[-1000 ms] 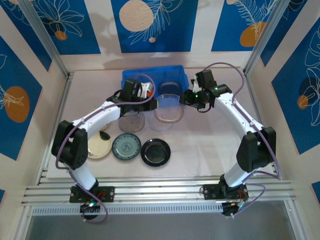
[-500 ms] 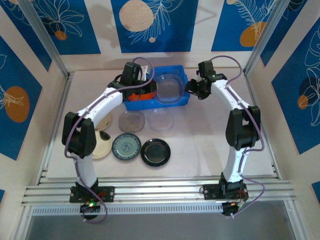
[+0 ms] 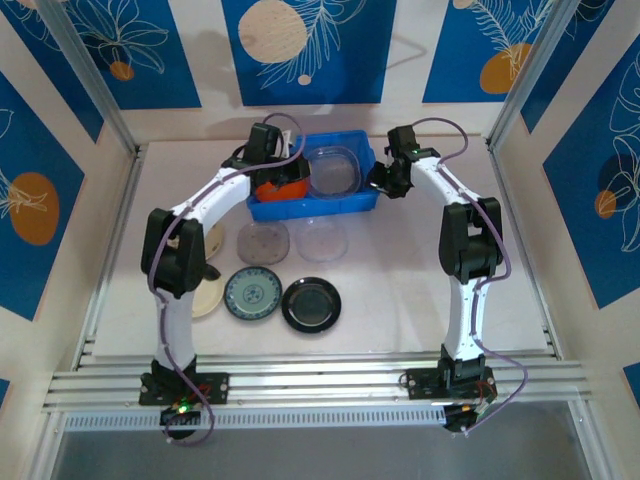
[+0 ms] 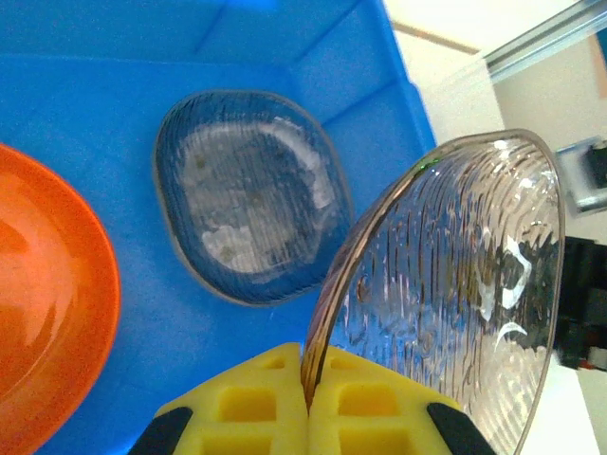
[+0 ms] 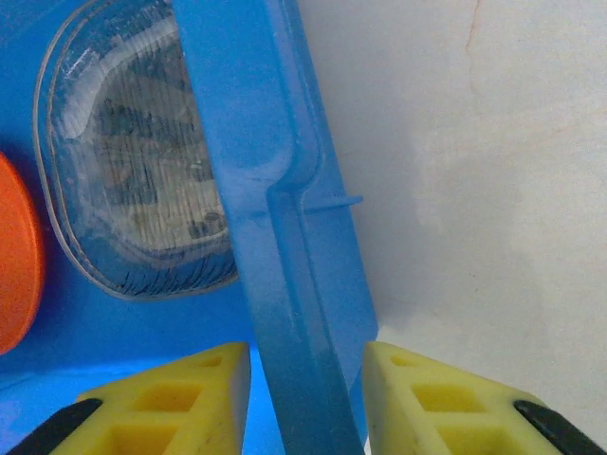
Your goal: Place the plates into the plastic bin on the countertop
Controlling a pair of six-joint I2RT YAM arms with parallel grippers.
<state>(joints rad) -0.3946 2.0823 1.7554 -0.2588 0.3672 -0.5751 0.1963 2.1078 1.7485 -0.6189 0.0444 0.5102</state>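
Top view. The plastic bin [image 3: 313, 210] stands at the far middle of the counter [image 3: 400, 290]. The left arm [image 3: 210, 205] reaches into the bin's left half, and the right arm [image 3: 455, 200] ends at its right wall. Six plates lie on the counter near of the bin: two clear ones [image 3: 263, 242] [image 3: 325, 238] just before its front wall, then two cream plates [image 3: 200, 295] partly under the left arm, a teal-patterned plate [image 3: 252, 293] and a black plate [image 3: 311, 304] in a row.

Left wrist view. The left fingers [image 4: 256, 412] are clenched on the rim of a ribbed clear plate [image 4: 455, 284], held tilted on edge above the bin floor [image 4: 114, 95]. A second clear plate [image 4: 251, 194] lies flat in the bin. An orange plate [image 4: 47, 313] lies to its left, also inside.

Right wrist view. The right fingers [image 5: 180, 393] stand one on each side of the bin's right wall [image 5: 256, 142], close against it. Whether they press on it cannot be told. The flat clear plate [image 5: 133, 180] lies just inside that wall.
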